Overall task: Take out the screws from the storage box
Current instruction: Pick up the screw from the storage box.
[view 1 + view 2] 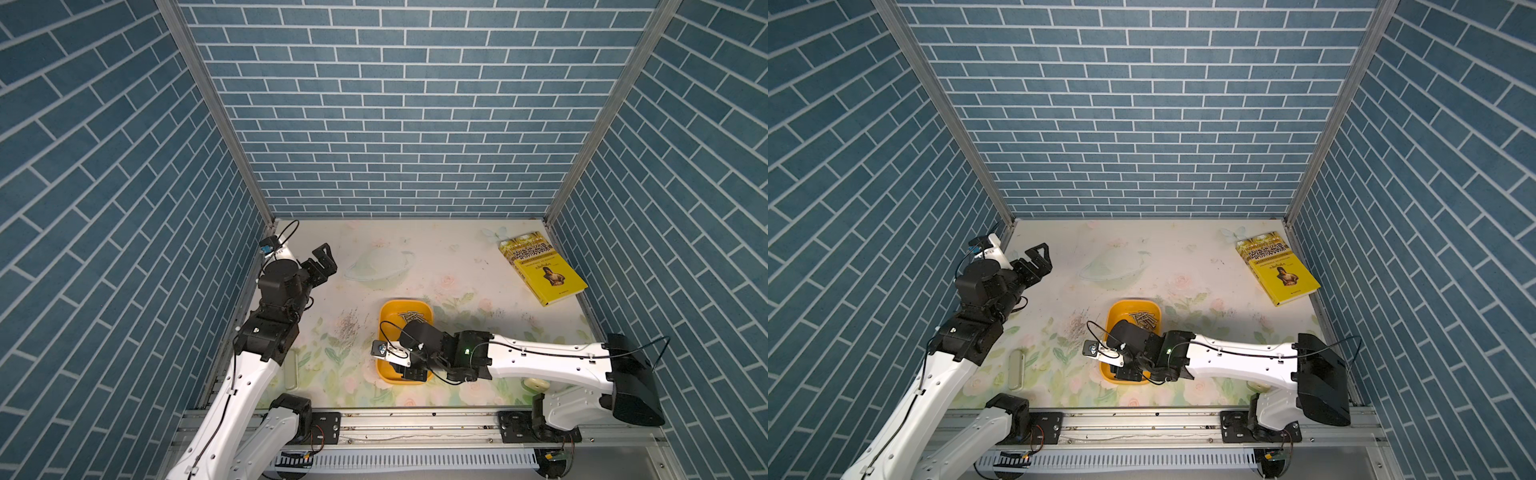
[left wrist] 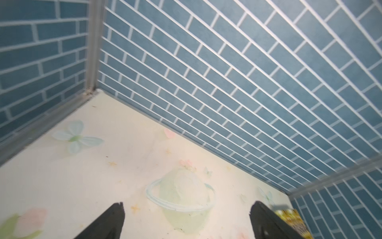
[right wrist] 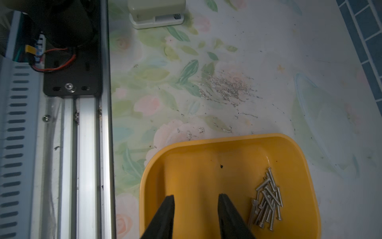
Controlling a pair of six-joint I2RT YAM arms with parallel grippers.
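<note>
Noting the screws [image 3: 266,202]: all that show lie in one loose heap on the floor of the storage box [image 3: 227,138], at the end farther from the arm bases. None seen out on the worktop [image 3: 268,51]. Judgement: nothing removed yet, whole heap left to do.

Right claw [image 3: 196,196] sits over the bare near half of the box, jaws partly apart, nothing between them, heap just beside one finger. Contact with the box floor: cannot tell.

Left claw [image 2: 187,204] wide, empty, raised well apart toward the far left corner.

Scratch marks [image 3: 225,87] beside the box; yellow book [image 1: 542,268] far right.
</note>
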